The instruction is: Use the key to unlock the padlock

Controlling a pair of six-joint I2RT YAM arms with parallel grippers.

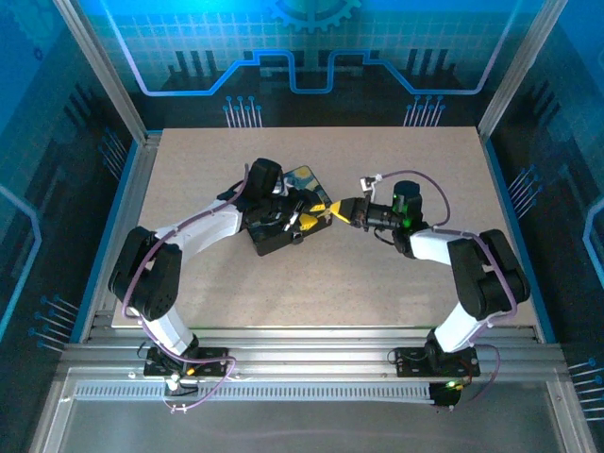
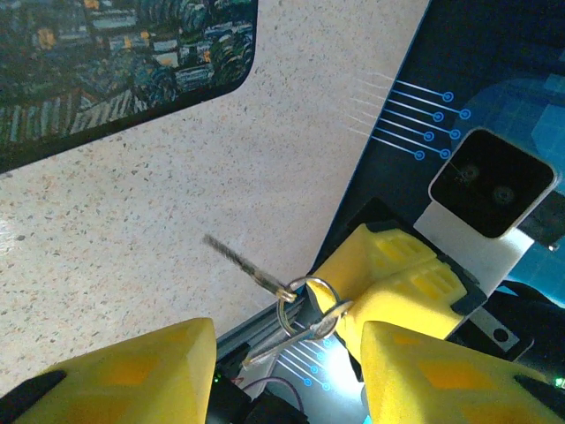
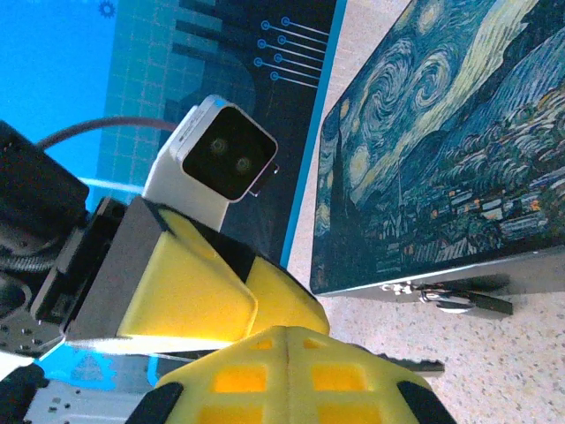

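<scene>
The right gripper [image 2: 349, 305] clamps the key [image 2: 240, 261] at its ring end, blade jutting past the fingertips, between the spread fingers of the left gripper [image 2: 290, 344]. The padlock [image 3: 459, 303] hangs beyond the right fingertips on the box [image 3: 441, 159]. The key is probably light, stiff and slippery, best pinched flat on its head

box [image 1: 304, 181] on the table [image 1: 283, 293] behind the left gripper [image 1: 317, 211]; key [image 2: 244, 260] between that and the right gripper [image 1: 343, 209].

This is a robot test cell in a lab. A speckled desk [image 1: 377, 293] is boxed in by aluminium frame posts [image 1: 102, 71] and blue wall panels [image 1: 396, 47] printed with circuit traces and a gear. Two robot arms [image 1: 198, 226] are bolted to slotted aluminium rails [image 1: 311, 363] at its near edge.
</scene>
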